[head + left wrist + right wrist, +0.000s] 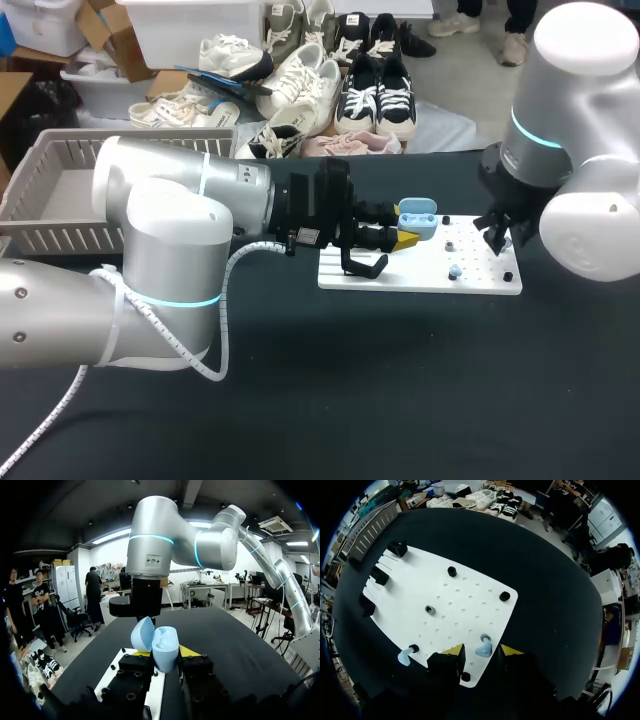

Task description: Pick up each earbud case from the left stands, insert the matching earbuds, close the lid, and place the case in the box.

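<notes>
Left gripper pinches the open-lidded blue earbud case. Right gripper hangs spread, a blue earbud between its fingers, untouched.

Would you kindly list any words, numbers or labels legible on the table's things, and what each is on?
No text is readable.
Blue earbud case: plain, no print showing.
White board: only holes and pegs, no marks.
Small label on the left arm: too small to read.
</notes>
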Controlling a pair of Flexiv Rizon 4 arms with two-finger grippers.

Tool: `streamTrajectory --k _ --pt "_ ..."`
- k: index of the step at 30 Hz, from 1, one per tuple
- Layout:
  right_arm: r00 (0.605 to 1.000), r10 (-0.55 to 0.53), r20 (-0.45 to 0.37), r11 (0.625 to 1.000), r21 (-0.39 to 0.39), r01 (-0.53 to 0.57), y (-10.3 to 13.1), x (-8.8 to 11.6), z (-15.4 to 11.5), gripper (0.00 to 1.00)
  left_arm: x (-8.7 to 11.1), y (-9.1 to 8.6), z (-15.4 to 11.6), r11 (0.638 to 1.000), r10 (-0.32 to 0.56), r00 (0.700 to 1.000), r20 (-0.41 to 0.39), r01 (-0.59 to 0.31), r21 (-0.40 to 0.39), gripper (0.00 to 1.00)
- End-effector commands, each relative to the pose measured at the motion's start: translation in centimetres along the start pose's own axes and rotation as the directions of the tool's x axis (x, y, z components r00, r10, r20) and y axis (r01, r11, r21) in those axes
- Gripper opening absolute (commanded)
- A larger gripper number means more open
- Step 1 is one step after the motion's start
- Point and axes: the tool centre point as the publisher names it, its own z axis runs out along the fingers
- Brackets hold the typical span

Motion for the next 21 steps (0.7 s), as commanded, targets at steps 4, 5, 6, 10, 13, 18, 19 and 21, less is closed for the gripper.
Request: streamTrajectory --k 4,5,6,10,13,18,19,21 --pt "1.000 0.013 0.002 1.000 0.001 -0.013 0.14 0.42 -0.20 0.42 0.06 -0.15 -0.04 1.000 0.001 1.000 0.003 -0.001 -0.005 0.00" --pt "1.000 0.016 0.003 1.000 0.001 -0.016 0.17 0.44 -0.20 0.42 0.06 -0.15 -0.04 1.000 0.001 1.000 0.003 -0.001 -0.005 0.00" --pt "1.000 0.018 0.003 1.000 0.001 -0.018 0.22 0.51 -0.23 0.42 0.06 -0.15 -0.04 1.000 0.001 1.000 0.003 -0.001 -0.005 0.00" --pt "1.000 0.031 0.001 1.000 0.004 -0.031 0.27 0.77 -0.31 0.41 0.06 -0.15 -0.04 1.000 0.001 1.000 0.003 -0.001 -0.005 0.00" --pt "0.999 0.036 0.000 0.999 0.005 -0.036 0.16 0.81 -0.27 0.39 0.06 -0.15 -0.04 1.000 0.001 1.000 0.003 -0.001 -0.005 0.00" --pt "0.999 0.040 -0.001 0.999 0.005 -0.040 0.17 0.83 -0.29 0.36 0.06 -0.15 -0.04 1.000 0.001 1.000 0.003 -0.001 -0.005 0.00" --pt "0.999 0.041 -0.001 0.999 0.005 -0.041 0.17 0.83 -0.27 0.36 0.06 -0.15 -0.04 1.000 0.001 1.000 0.003 -0.001 -0.005 0.00" --pt "0.999 0.041 0.000 0.999 0.004 -0.041 0.19 0.85 -0.23 0.36 0.06 -0.15 -0.04 1.000 0.001 1.000 0.003 -0.001 -0.005 0.00"
